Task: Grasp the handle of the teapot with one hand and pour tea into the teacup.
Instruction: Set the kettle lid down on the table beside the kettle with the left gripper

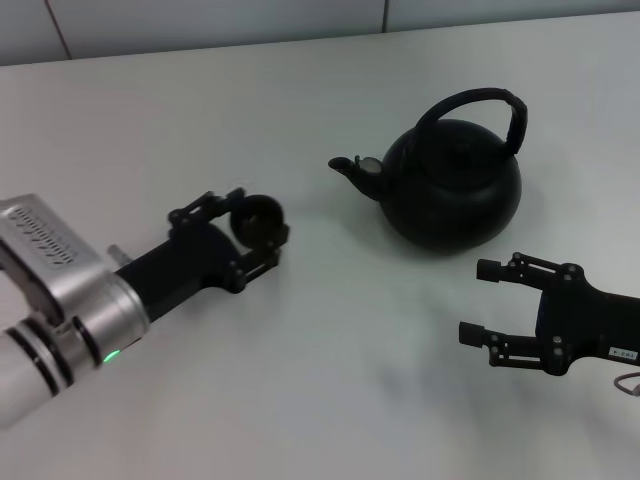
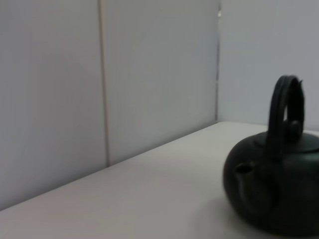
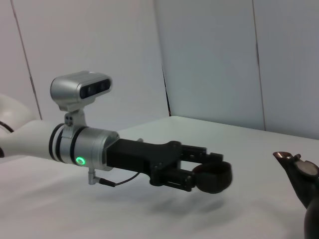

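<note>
Fingers of the left gripper clamp the teacup (right gripper spread).

One teapot is standing on the table. One teacup, apparently, is sitting between one gripper's fingers.
</note>
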### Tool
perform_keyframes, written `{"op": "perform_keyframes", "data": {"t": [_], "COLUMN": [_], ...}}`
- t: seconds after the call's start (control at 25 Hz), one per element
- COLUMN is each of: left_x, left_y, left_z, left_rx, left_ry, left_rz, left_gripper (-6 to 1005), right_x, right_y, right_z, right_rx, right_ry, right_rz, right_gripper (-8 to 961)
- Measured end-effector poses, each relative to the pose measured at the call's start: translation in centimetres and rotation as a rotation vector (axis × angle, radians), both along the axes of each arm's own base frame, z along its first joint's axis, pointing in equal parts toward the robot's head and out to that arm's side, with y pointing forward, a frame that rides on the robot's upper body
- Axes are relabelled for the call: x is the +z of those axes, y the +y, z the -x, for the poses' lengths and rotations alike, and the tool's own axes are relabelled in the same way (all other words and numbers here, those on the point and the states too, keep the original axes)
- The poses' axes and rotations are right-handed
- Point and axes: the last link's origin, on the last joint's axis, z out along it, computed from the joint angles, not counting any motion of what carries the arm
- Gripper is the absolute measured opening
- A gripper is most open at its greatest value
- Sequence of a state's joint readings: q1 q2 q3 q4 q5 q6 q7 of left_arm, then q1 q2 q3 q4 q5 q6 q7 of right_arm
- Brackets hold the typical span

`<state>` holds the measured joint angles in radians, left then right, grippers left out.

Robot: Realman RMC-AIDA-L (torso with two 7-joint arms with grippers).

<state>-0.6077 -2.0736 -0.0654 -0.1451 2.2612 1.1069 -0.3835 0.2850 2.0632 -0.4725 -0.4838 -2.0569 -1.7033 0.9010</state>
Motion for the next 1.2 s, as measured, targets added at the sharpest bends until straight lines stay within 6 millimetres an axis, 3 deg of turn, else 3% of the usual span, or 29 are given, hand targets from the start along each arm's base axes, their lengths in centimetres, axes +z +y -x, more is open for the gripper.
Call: {"op": "perform_keyframes", "data": {"t": [0.16,0.44,1.2], "left_x": [-0.5,-0.7,-2.0], "left_y": [0.4,0.3,-0.6], "left_z": [-1.1,-1.4,-0.2], "left_rx": [-0.023,-0.026,0.026], "left_ry": [-0.005,-0.011,0.068], "left_rz": [0.017,0.022,0.027], "left_gripper": [693,691,691], "right_x": [0.0,0.0,0.0], "right_y": [-0.1,-0.2,-0.3], "right_z": [0.0,-0.1,0.1], "right_rx": [-0.003,-0.004,0.005], "right_ry": [0.001,0.002,0.008], "right_rz": [0.001,0.002,0.010], "right_gripper": [819,819,819]}}
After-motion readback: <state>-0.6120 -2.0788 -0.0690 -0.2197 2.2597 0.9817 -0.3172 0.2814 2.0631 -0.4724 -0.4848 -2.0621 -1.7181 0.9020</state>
